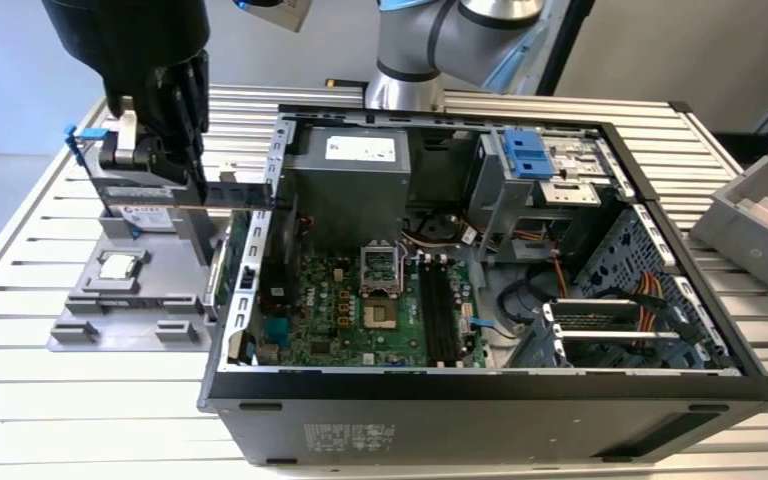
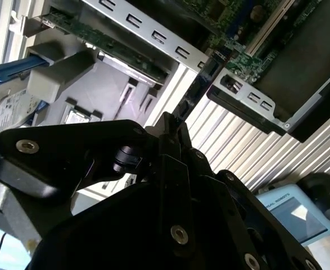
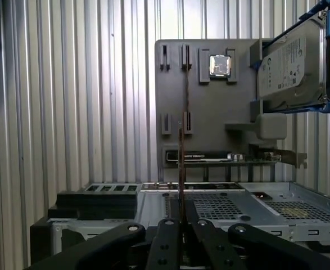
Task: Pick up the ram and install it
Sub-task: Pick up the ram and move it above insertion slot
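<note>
**Single-arm workstation, memory module in the grasp.** The black gripper [image 1: 181, 188] hangs over the grey parts fixture [image 1: 91, 322]. The fixture lies on the slatted worktop [image 1: 37, 400], near the worktop's edge at the exterior view's left.

The fingers [image 3: 165, 239] are clenched on the ram [image 3: 181, 169]. In the first wrist view the ram is seen edge-on, as a thin tan strip running out from the fingertips. In the exterior view it appears as a slim horizontal strip just below the gripper. It sits above the side of the fixture that faces the computer case [image 1: 491, 398], with one end close to the case's perforated wall. Whether it touches the fixture or that wall cannot be told.

The fixture also carries:
- a small square processor [image 1: 120, 266], lying flat in a recess;
- a silver hard drive [image 3: 291, 67], standing on edge in blue rails;
- an expansion card [image 3: 209, 156], upright in a slot along the fixture edge nearest the case.

The case lies open on its side in the middle of the worktop, exposing the green motherboard [image 1: 344, 310]. The black memory slots [image 1: 440, 315] on the motherboard are well apart from the ram. A grey power supply [image 1: 347, 185] fills the case corner beside the arm's base. A grey bin [image 1: 758, 212] stands at the worktop's edge at the exterior view's right
</note>
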Motion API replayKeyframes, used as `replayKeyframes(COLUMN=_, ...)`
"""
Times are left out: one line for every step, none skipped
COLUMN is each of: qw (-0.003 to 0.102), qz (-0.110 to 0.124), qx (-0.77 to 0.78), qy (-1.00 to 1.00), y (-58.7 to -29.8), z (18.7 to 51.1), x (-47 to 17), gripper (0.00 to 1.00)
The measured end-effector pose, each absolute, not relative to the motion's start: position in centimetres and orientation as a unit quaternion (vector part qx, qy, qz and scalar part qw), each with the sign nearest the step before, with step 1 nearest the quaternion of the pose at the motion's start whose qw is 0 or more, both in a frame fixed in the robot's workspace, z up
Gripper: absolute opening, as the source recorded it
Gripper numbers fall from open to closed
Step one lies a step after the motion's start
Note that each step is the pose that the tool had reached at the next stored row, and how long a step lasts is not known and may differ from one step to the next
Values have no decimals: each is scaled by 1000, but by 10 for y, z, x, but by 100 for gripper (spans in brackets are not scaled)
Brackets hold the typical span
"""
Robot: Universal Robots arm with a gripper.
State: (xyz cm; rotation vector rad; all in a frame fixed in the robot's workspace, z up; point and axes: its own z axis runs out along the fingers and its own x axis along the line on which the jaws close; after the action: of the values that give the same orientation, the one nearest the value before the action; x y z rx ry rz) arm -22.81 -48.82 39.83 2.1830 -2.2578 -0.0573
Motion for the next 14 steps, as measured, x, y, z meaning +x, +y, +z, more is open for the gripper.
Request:
replayKeyframes(qw=0, qz=-18, qx=695, qy=-719, y=-488, z=398, x=-227, gripper=0)
replayKeyframes(qw=0, qz=-18, qx=695, qy=-719, y=-488, z=398, x=-226, gripper=0)
replayKeyframes(qw=0, qz=-18, qx=695, qy=-719, y=-488, z=398, x=-225, gripper=0)
replayKeyframes(qw=0, qz=-18, qx=695, qy=-719, y=-488, z=398, x=-224, gripper=0)
replayKeyframes(qw=0, qz=-18, qx=695, qy=-719, y=-488, z=398, x=-223, gripper=0)
replayKeyframes(qw=0, qz=-18, qx=695, qy=-719, y=-488, z=398, x=-222, gripper=0)
replayKeyframes(qw=0, qz=-18, qx=695, qy=-719, y=-488, z=398, x=-220, gripper=0)
replayKeyframes(qw=0, qz=-18, qx=695, qy=-719, y=-488, z=398, x=-219, gripper=0)
replayKeyframes(qw=0, qz=-18, qx=695, qy=-719, y=-488, z=398, x=-217, gripper=0)
replayKeyframes(qw=0, qz=-18, qx=695, qy=-719, y=-488, z=398, x=-216, gripper=0)
replayKeyframes(qw=0, qz=-18, qx=695, qy=-719, y=-488, z=398, x=-214, gripper=0)
replayKeyframes(qw=0, qz=-18, qx=695, qy=-719, y=-488, z=398, x=-213, gripper=0)
replayKeyframes(qw=0, qz=-18, qx=695, qy=-719, y=-488, z=398, x=-211, gripper=0)
replayKeyframes(qw=0, qz=-18, qx=695, qy=-719, y=-488, z=398, x=-209, gripper=0)
